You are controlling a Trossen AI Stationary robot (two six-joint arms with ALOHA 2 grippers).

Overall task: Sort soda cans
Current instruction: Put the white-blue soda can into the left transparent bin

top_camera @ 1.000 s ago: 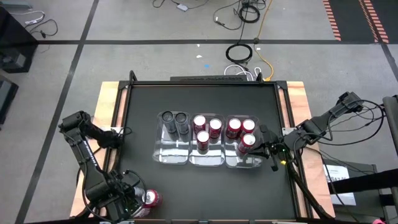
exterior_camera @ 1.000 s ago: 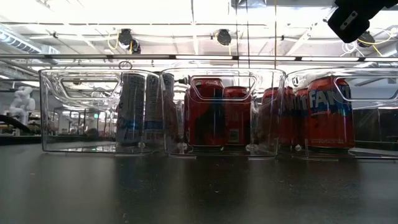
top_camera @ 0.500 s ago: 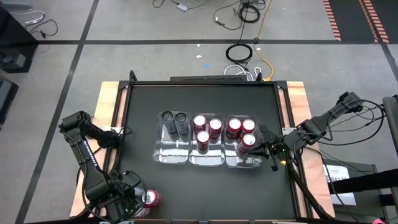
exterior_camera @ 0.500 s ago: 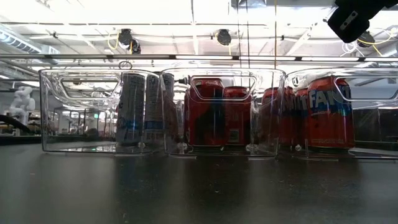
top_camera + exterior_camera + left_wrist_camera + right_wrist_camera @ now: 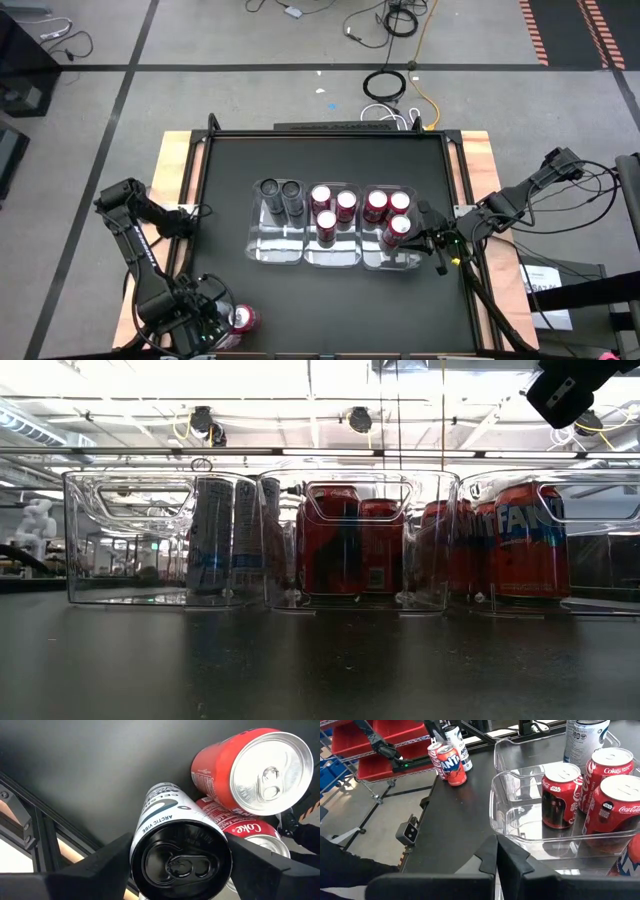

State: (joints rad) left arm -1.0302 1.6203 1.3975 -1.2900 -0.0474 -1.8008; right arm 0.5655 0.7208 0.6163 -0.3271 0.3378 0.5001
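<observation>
A white can with a black top [image 5: 182, 862] stands upright at the table's near left corner, between the fingers of my left gripper [image 5: 182, 851], which points down over it. Two red cans [image 5: 245, 770] [image 5: 250, 831] stand right beside it; one shows in the high view [image 5: 243, 318]. Three clear trays [image 5: 276, 250] sit side by side mid-table: two dark cans [image 5: 280, 195] in the left one, three red cans [image 5: 333, 208] in the middle one, three red cans [image 5: 388, 215] in the right one. My right gripper [image 5: 425, 240] hovers shut by the right tray's near right corner. My left gripper has the white can's upper wall [image 5: 142, 827] between its two fingers [image 5: 107, 865], one on each side, just below the black rim. The fingers come from above, pointing down. The can stands upright; its foot is hidden beneath it.
The table's raised black frame [image 5: 30, 815] runs close beside the white can. A wide bare stretch of black tabletop [image 5: 330, 310] lies between the near left cans and the trays. Cables and the arms' bases flank the table.
</observation>
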